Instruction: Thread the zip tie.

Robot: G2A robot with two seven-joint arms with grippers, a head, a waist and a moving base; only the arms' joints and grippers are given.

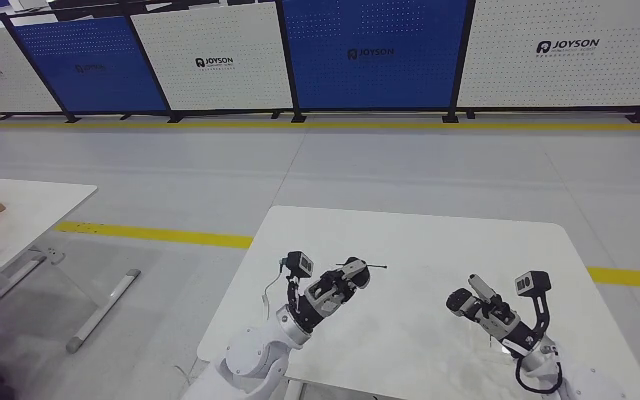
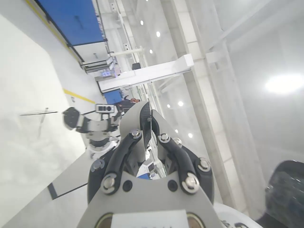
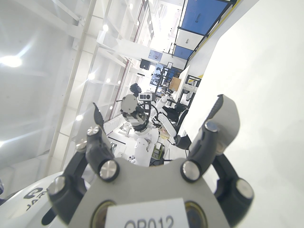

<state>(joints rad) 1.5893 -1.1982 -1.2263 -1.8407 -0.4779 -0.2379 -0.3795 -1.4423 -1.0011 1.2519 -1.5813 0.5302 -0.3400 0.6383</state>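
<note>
Zip tie (image 1: 375,266), thin and black, juts from the left gripper (image 2: 147,112), whose jaws are clamped on it above the table (image 1: 450,240) near its left edge. Near the right edge the right gripper (image 3: 158,106) hovers, jaws spread, with a printed white label (image 3: 144,214) behind them.

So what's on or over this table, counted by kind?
End effectors: 2, the left end effector and the right end effector
Thin black zip tie: 2
White table: 1
Total: 5
</note>
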